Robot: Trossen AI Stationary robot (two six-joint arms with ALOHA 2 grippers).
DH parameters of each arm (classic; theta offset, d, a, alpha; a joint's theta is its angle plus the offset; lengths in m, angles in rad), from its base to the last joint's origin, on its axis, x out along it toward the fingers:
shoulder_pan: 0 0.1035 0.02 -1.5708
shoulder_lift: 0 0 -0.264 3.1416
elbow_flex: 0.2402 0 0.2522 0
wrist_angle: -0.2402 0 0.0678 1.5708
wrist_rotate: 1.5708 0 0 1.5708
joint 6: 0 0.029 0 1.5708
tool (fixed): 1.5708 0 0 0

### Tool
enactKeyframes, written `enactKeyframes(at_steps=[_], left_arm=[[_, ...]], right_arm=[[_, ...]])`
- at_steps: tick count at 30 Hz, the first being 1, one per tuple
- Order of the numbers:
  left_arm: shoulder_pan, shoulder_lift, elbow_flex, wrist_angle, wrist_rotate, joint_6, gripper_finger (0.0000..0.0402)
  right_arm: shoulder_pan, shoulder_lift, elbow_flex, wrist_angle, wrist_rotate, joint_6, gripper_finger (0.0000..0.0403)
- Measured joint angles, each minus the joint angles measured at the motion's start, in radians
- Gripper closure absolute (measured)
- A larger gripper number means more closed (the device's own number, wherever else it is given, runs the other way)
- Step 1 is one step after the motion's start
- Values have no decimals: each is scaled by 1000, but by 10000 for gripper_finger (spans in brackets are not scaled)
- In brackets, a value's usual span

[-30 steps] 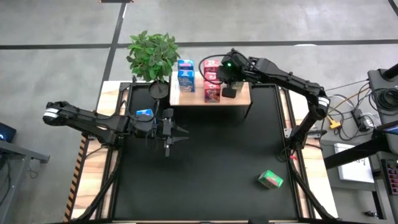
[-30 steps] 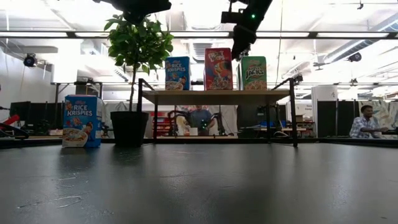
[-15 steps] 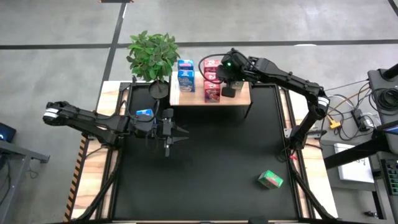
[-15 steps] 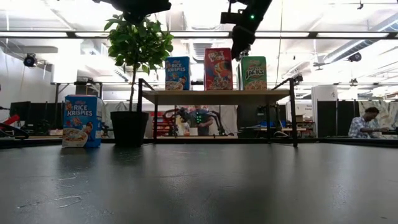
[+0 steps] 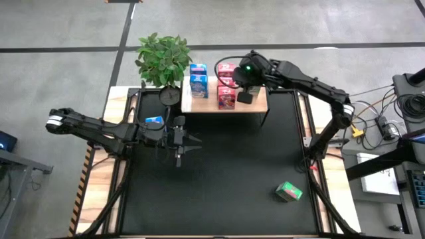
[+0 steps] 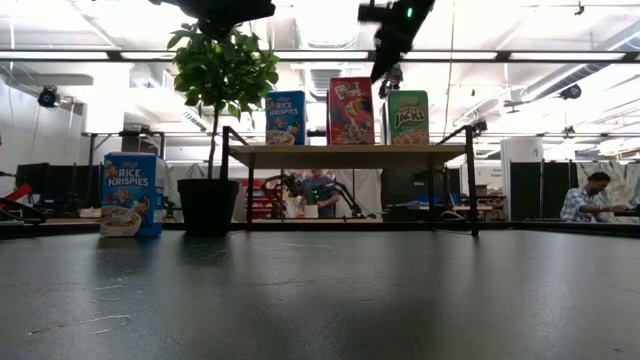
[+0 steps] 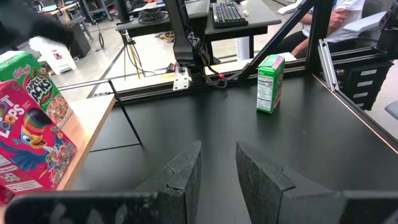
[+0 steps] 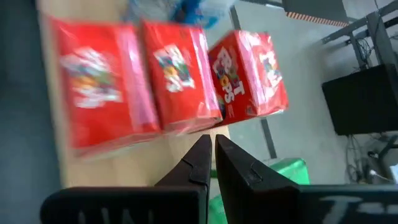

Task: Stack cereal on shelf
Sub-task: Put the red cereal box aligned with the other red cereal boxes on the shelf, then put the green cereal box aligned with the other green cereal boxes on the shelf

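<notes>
- Right tool [image 5: 244, 85] hovers over the shelf [image 5: 255, 103], fingers nearly together, hiding the green boxes beneath.
- Left tool [image 5: 189, 141] waits mid-table, narrowly open, empty.
- Red boxes [image 8: 168, 81] look blurred.

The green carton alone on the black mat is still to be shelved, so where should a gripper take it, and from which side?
The green carton stands upright, clear all round. Probably best to come down from above and close on its two broad printed faces near the top, since the narrow depth suits the fingers.

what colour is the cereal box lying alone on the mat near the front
Green; the lone carton shows best in the high view.
</notes>
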Motion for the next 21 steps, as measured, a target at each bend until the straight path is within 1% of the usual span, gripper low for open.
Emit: enactKeyframes(at_steps=[3, 5, 7, 10, 11, 12, 17, 21], left_arm=[[0, 0, 0, 1, 0, -3, 318], [0, 0, 0, 4, 0, -18, 318], [-3, 0, 0, 10, 1, -38, 318], [-17, 0, 0, 9, 2, -64, 318], [-25, 1, 0, 10, 2, -70, 318], [-34, 2, 0, 15, 2, -74, 318], [-83, 26, 0, 58, 3, -78, 318], [-108, 40, 0, 74, 4, -78, 318]], right_arm=[[47, -24, 54, -79, -6, 64, 390], [86, -36, 93, -138, -56, 140, 390], [128, -49, 123, -204, -164, 227, 390], [210, -69, 140, -295, -370, 351, 390], [242, -76, 135, -325, -411, 388, 390], [279, -85, 119, -340, -431, 429, 390], [473, -133, -35, -359, -437, 658, 390], [621, -167, -197, -363, -422, 919, 390]])
